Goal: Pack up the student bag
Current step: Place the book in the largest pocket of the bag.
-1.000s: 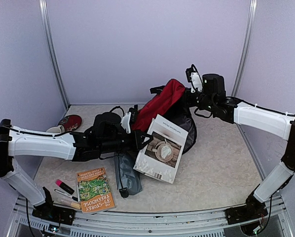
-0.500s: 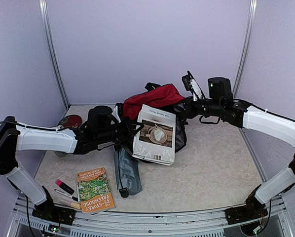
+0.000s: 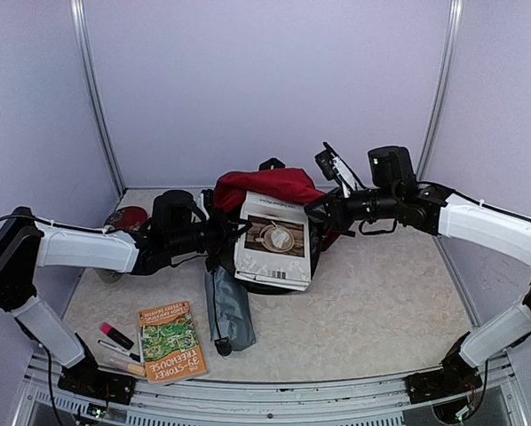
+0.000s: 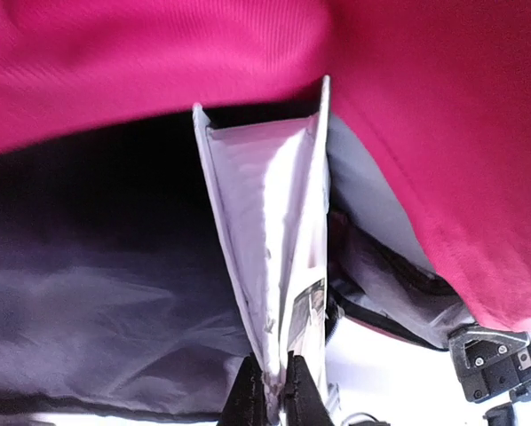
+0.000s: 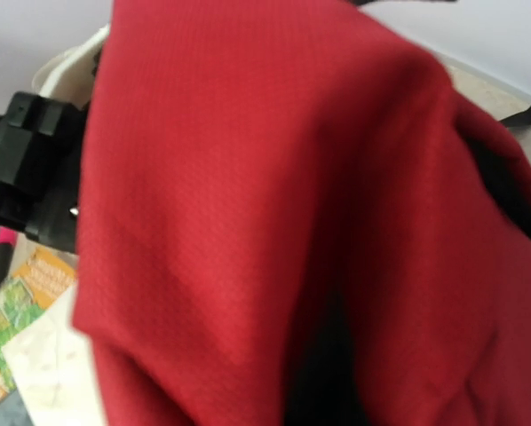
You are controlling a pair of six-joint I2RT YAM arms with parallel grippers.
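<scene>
The student bag, dark red with grey lining, lies at the back middle of the table, its mouth facing the near side. A white book with a cup picture stands tilted in that mouth, its top edge under the red flap. My left gripper is shut on the book's left edge. In the left wrist view the gripper pinches the book between red fabric and grey lining. My right gripper grips the bag's right rim. Red fabric fills the right wrist view and hides the fingers.
A grey folded pouch lies in front of the bag. An orange book, a pink marker and a pale tube lie at the front left. A dark red disc sits at the left back.
The left arm has moved left and back, the right arm mostly toward the near side. The book has tipped upright and gone deeper into the bag's mouth. The red flap has come down from its raised position over the book's top.
</scene>
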